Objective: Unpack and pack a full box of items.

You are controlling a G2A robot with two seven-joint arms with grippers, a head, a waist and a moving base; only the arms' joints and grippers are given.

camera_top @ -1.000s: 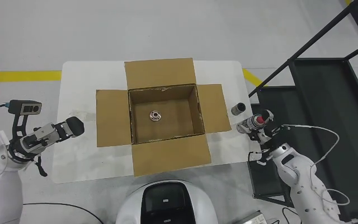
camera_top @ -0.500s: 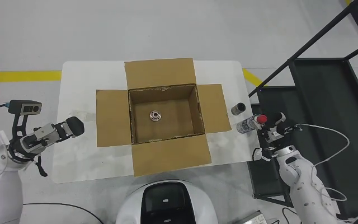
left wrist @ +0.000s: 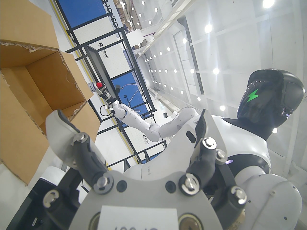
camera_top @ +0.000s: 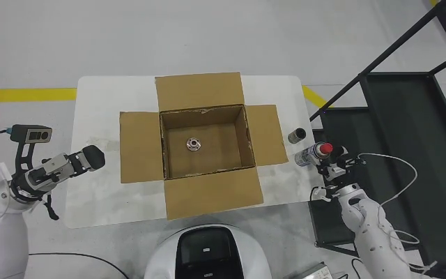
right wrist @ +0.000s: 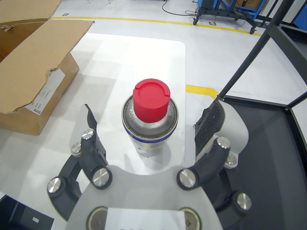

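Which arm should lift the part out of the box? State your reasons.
Left, probably. The left gripper is open and empty, and the part lies in the box's left half. The right gripper, open, straddles the can at the table's edge.

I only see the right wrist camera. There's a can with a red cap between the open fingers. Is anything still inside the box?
Observer: Yes. The top view shows one small metal part lying on the floor of the box.
Operator: And outside the box, is anything hiding from me?
Observer: Yes. A short dark cylinder stands beside the can, not touching it, near the box's right flap.
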